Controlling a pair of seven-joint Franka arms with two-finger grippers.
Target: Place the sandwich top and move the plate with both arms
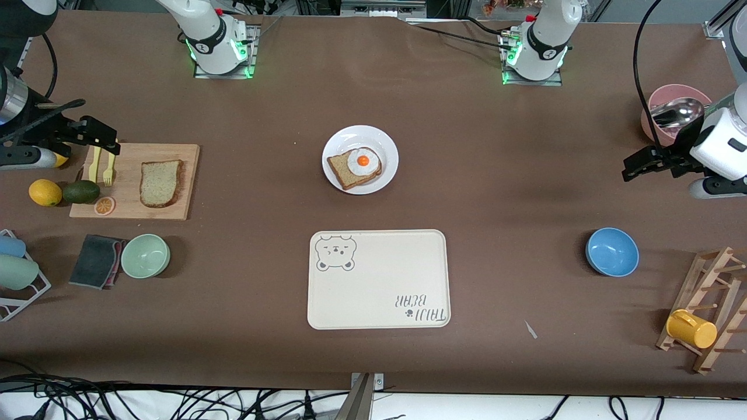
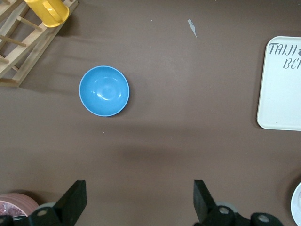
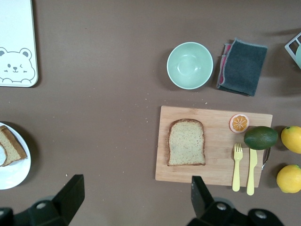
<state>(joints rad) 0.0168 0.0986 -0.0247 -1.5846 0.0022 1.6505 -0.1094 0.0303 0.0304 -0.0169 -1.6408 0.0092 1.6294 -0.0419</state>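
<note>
The sandwich top [image 1: 160,183] lies flat on a wooden cutting board [image 1: 131,207] toward the right arm's end of the table; it also shows in the right wrist view [image 3: 186,142]. The round white plate [image 1: 386,146] sits mid-table and bears a bread slice with a fried egg [image 1: 356,166]. Its rim shows in the right wrist view [image 3: 19,175]. My right gripper [image 1: 105,137] [image 3: 136,186] is open and empty, up over the board's end by the cutlery. My left gripper [image 1: 633,166] [image 2: 140,188] is open and empty, over bare table near a blue bowl [image 1: 611,251].
A cream bear tray [image 1: 379,280] lies nearer the camera than the plate. On or by the board are a yellow fork and knife [image 1: 100,166], an avocado [image 1: 80,191] and a lemon [image 1: 45,192]. Also here: green bowl [image 1: 145,255], dark cloth [image 1: 96,261], pink bowl [image 1: 671,111], rack with yellow mug [image 1: 691,328].
</note>
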